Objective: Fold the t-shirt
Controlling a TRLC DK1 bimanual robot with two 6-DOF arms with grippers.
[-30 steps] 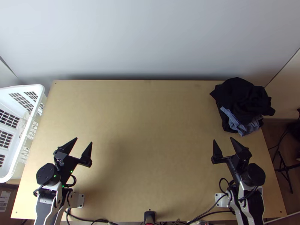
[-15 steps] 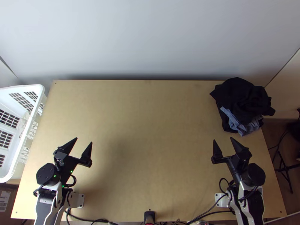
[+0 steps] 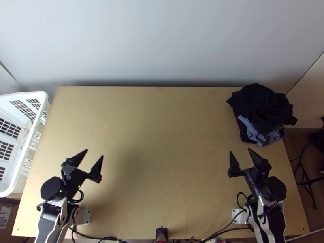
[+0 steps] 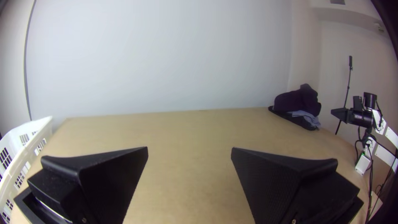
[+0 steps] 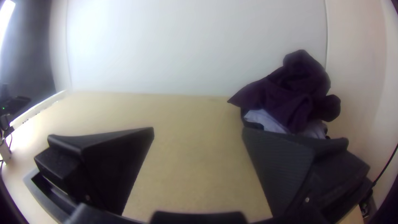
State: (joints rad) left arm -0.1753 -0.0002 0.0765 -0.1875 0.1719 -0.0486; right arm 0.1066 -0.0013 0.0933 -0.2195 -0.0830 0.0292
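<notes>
— Where the table (image 3: 162,162) runs to its far right corner, dark cloth (image 3: 265,105) lies bunched; blue-grey cloth (image 3: 257,132) pokes out beneath its near side; which piece is the one to fold, I cannot tell.

— And the hands?

— Left gripper (image 3: 94,153) well apart from the pile, near the basket (image 3: 43,96) side, fingers spread, nothing between them; right gripper (image 3: 240,150) nearer the pile, likewise spread and holding nothing.

— Handling?

— Light and limp, I judge; soft, not fragile, little risk of slipping once pinched; likely to drag its neighbours along, since the layers lie loosely on one another.

— Best hold?

— The pointed corner of the dark cloth, toward the middle of the table; it juts free, so a shallow pinch there by the right gripper should catch one piece; a deep bite risks the blue-grey cloth too; then lift, draw it to the middle and spread it with both grippers; folding comes after that.
</notes>
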